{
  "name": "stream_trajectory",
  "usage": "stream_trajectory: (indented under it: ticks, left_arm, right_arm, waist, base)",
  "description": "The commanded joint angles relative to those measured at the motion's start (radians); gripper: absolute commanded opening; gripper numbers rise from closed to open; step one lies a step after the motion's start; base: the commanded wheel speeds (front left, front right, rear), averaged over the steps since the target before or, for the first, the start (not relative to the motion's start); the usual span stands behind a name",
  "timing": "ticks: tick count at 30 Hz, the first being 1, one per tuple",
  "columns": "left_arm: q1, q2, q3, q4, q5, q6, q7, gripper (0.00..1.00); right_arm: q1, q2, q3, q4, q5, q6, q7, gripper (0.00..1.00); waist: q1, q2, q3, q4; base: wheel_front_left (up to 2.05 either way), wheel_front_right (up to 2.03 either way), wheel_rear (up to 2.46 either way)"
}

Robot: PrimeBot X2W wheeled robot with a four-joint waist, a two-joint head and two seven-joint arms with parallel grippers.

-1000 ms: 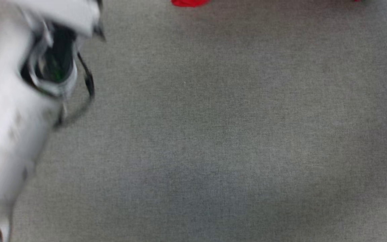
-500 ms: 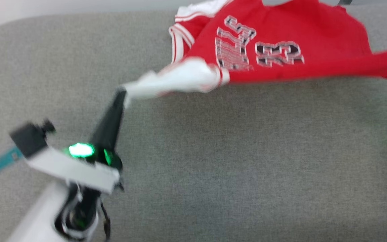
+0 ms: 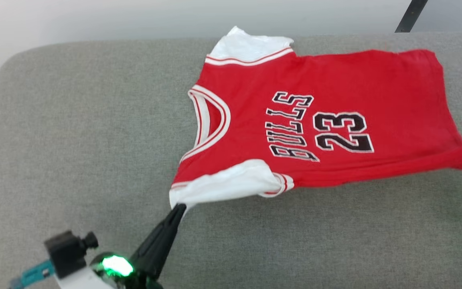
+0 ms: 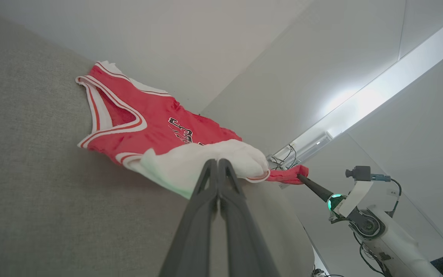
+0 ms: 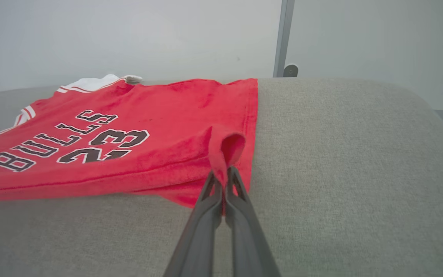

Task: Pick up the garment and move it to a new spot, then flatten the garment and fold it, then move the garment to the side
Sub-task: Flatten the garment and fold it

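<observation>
l end effector (image 3: 179, 208) pinched shut on garment (image 3: 315, 92) white sleeve (image 3: 231, 182); r end effector (image 5: 224, 172) pinching red hem (image 5: 227, 148).

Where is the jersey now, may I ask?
Head view: the jersey lies right of centre on the grey cushion, held by the left gripper and right gripper.

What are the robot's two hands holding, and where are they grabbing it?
Both hold the garment. The left gripper is shut on the tip of a white sleeve; the right gripper is shut on a red hem corner.
</observation>
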Motion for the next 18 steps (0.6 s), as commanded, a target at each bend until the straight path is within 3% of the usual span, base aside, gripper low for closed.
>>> stream_trajectory:
  ticks: [1, 10, 18]
  left_arm:
    - [0.028, 0.006, 0.007, -0.016, 0.009, -0.003, 0.0, 0.0]
    - [0.165, 0.035, 0.059, -0.126, 0.032, -0.003, 0.0, 0.0]
    - [-0.034, 0.051, 0.018, -0.088, 0.024, -0.003, 0.053, 0.0]
  right_arm:
    - [0.034, 0.011, -0.024, -0.025, -0.01, -0.002, 0.009, 0.0]
    - [0.236, 0.094, -0.171, -0.202, -0.038, -0.002, 0.072, 0.0]
    - [0.157, 0.143, -0.172, -0.234, -0.051, -0.002, 0.115, 0.0]
  waist:
    - [0.0, 0.0, -0.001, -0.003]
    - [0.0, 0.0, 0.003, -0.015]
    - [0.0, 0.0, 0.075, -0.028]
  base:
    - [0.0, 0.0, 0.0]
    - [0.0, 0.0, 0.0]
    - [0.0, 0.0, 0.0]
